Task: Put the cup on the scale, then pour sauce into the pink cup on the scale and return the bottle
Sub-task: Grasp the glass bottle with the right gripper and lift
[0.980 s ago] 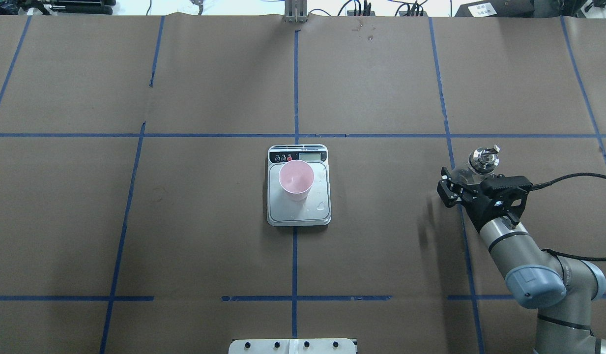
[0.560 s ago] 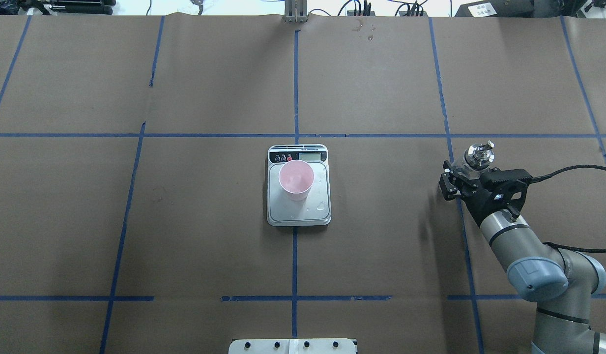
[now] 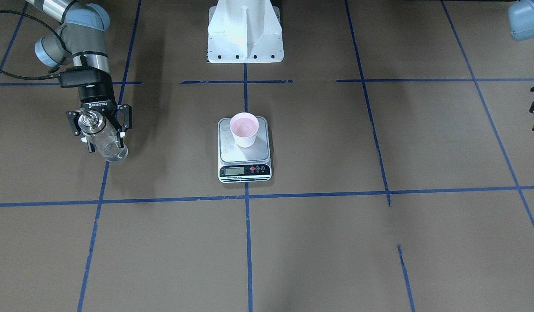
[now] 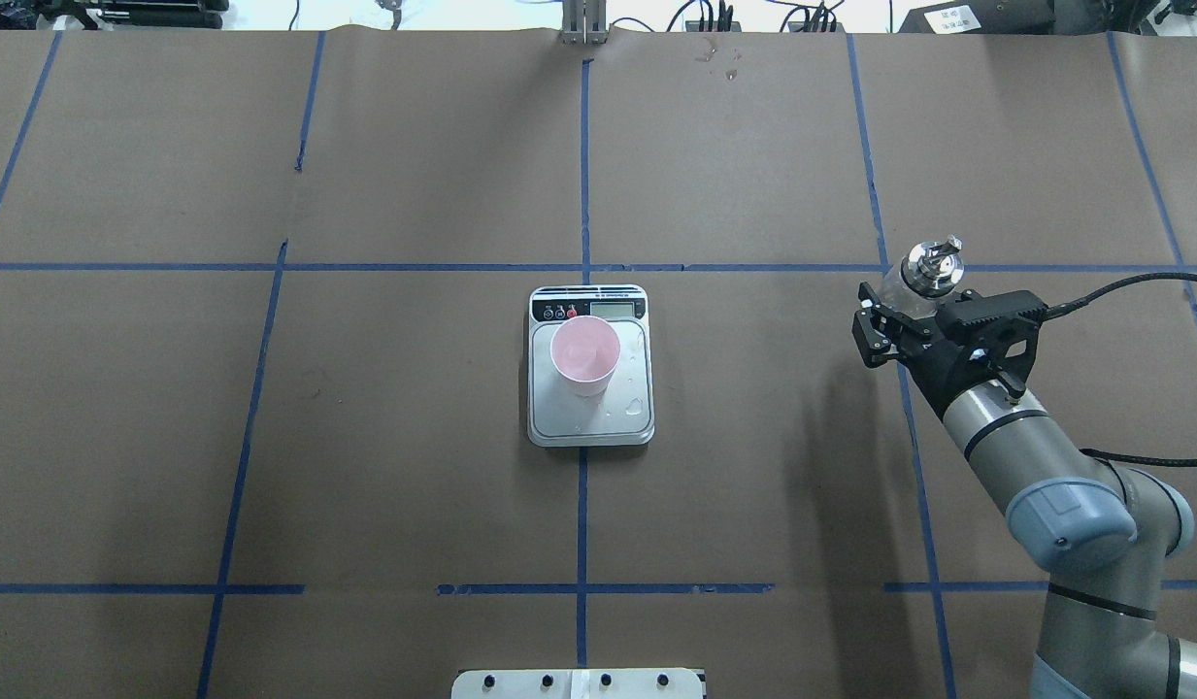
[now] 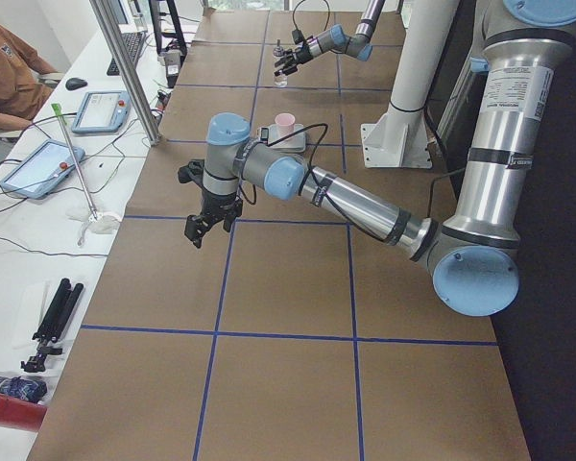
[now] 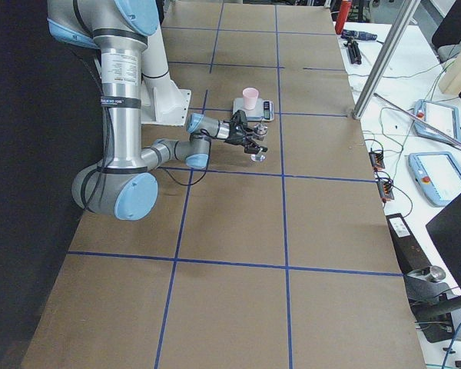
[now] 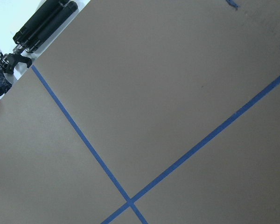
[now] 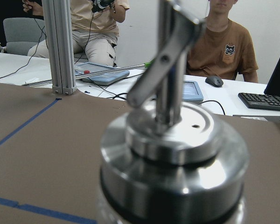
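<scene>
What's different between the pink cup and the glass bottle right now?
The cup is opaque pink; the bottle is clear glass with a silver metal top. The cup is wide open on top; the bottle narrows to a small spout. The cup stands free on the scale, untouched; the bottle is clamped in the right gripper, well off to the side of the scale. Both appear upright.

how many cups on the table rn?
1. The cup stands upright on the scale, mid-table. No other cup shows in any view. The only other container is the bottle, held in the right gripper.
</scene>
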Available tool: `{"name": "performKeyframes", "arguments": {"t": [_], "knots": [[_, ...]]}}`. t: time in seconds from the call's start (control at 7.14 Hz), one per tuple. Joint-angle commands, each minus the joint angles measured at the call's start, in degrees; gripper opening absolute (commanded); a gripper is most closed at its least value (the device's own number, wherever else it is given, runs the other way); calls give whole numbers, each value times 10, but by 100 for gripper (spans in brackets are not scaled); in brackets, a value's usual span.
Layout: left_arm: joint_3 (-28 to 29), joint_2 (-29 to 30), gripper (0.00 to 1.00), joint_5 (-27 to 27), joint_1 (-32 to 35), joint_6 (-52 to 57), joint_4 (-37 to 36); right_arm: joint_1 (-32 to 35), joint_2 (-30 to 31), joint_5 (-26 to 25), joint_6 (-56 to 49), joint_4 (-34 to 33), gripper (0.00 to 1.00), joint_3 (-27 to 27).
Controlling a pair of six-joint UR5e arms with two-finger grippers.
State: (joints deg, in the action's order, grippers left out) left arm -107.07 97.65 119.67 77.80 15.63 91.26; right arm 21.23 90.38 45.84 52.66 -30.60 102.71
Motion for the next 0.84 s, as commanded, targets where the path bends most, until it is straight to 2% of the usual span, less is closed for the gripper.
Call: {"name": "performKeyframes", "arguments": {"t": [0.0, 0.14, 0.28, 0.56, 0.7], "knots": [[1, -1, 100, 0, 0, 0, 0, 2, -24, -1, -65, -5, 0, 14], [2, -3, 100, -1, 2, 5, 1, 4, -67, -13, -91, -7, 0, 14], [5, -3, 100, -1, 6, 7, 1, 2, -75, -19, -132, -15, 0, 15], [7, -6, 100, 0, 7, 8, 1, 7, -100, -31, -287, -25, 0, 14], [11, -8, 100, 0, 8, 8, 2, 7, -107, -34, -300, -45, 0, 13]]}}
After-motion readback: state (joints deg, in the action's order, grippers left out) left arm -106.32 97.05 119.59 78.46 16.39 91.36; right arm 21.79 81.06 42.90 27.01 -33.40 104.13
